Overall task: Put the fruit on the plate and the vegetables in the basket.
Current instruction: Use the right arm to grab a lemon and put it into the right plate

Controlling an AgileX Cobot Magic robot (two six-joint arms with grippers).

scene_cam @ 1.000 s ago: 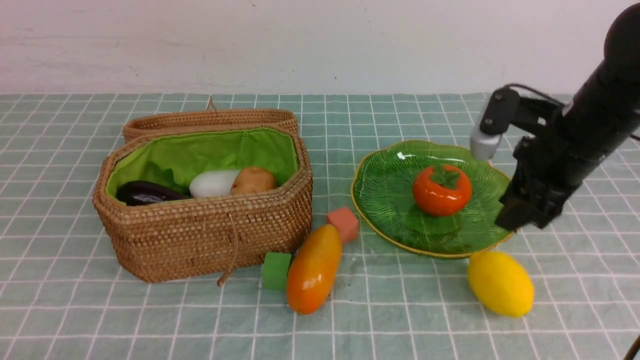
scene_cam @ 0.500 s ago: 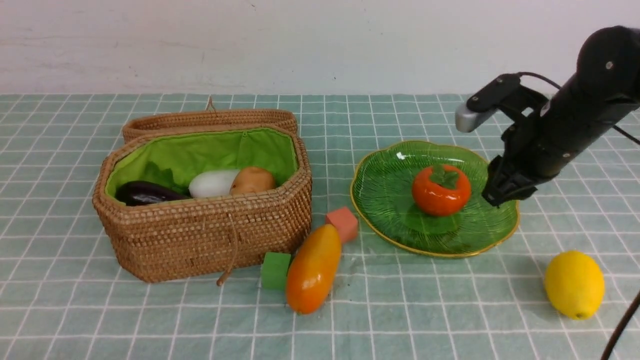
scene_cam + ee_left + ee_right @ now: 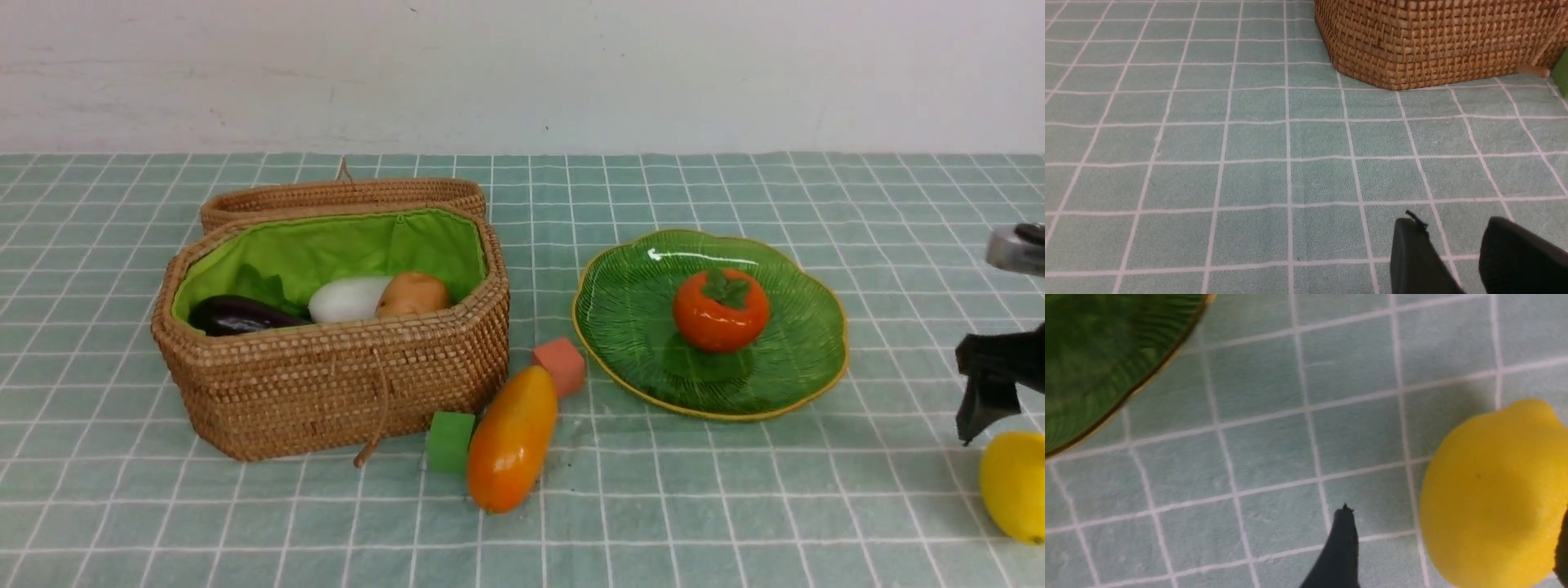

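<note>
Reaching for the lemon looks to be the step in hand. The right gripper [image 3: 989,396] hangs at the scene's right edge with its jaws spread wide, clamping nothing. The lemon [image 3: 1490,490] lies on the checked cloth [image 3: 735,506] between its fingers. One finger stands clear of it; whether the other touches cannot be told.

The next move probably calls for settling lower, centring across the lemon's narrow width and closing gently, since the glossy, rounded skin could roll or slip. It then needs carrying left to the plate [image 3: 629,327], where the persimmon [image 3: 721,310] already sits.

The mango [image 3: 512,441] lies on the cloth near the basket [image 3: 326,392], between two small cubes. Eggplant [image 3: 237,314], radish [image 3: 347,300] and potato [image 3: 412,294] rest inside the basket.

The left gripper [image 3: 1453,226], low beside the basket, is slightly parted and empty.
</note>
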